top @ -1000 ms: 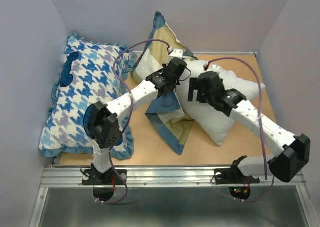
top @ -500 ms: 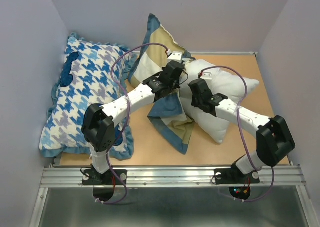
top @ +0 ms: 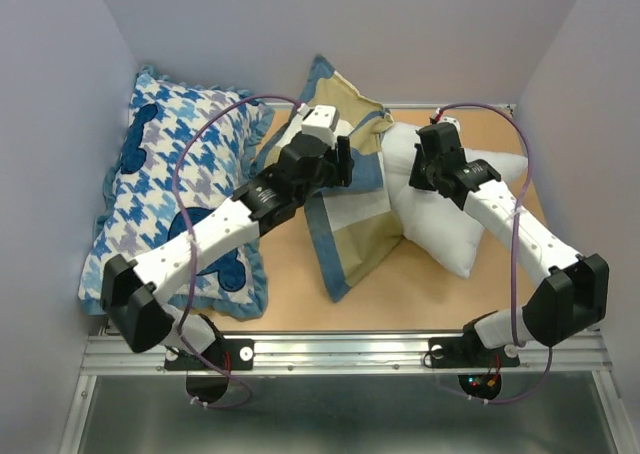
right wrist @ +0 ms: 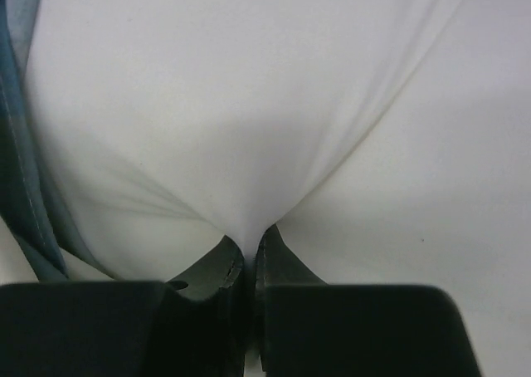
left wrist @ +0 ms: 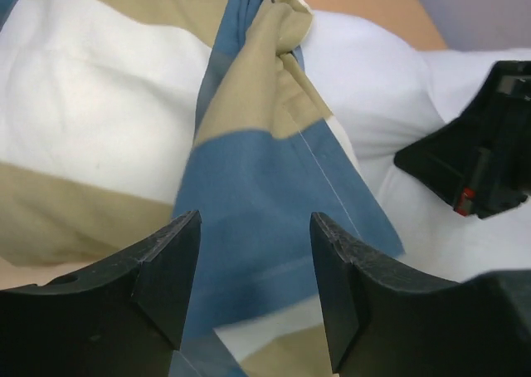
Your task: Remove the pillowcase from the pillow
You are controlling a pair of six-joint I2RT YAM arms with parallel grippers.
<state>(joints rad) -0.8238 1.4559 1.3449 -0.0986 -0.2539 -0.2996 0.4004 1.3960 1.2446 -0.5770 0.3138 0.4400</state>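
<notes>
Where the pillowcase [top: 355, 224] lies: centre of the top view, spread on the bench [top: 440, 294] in tan, blue and cream blocks, its upper part rising toward the back wall.
Pillowcase edge: a blue band overlaps the left side of the pillow; in the left wrist view the fabric gathers into a bunched point at the top of the frame.
Pillow [top: 455, 239]: right of centre in the top view, plain white, touching the pillowcase; whether any part of it lies inside the cover cannot be told.
Left gripper [left wrist: 253, 294]: jaws wide apart, holding nothing, poised over the blue band.
Right gripper [right wrist: 246, 257]: jaws closed on a pinch of white pillow fabric; creases fan out from the pinch toward the top of the right wrist view.
Houndstooth cushion [top: 170, 194]: left of the top view, against the left wall, with the left arm crossing above its lower right corner.
</notes>
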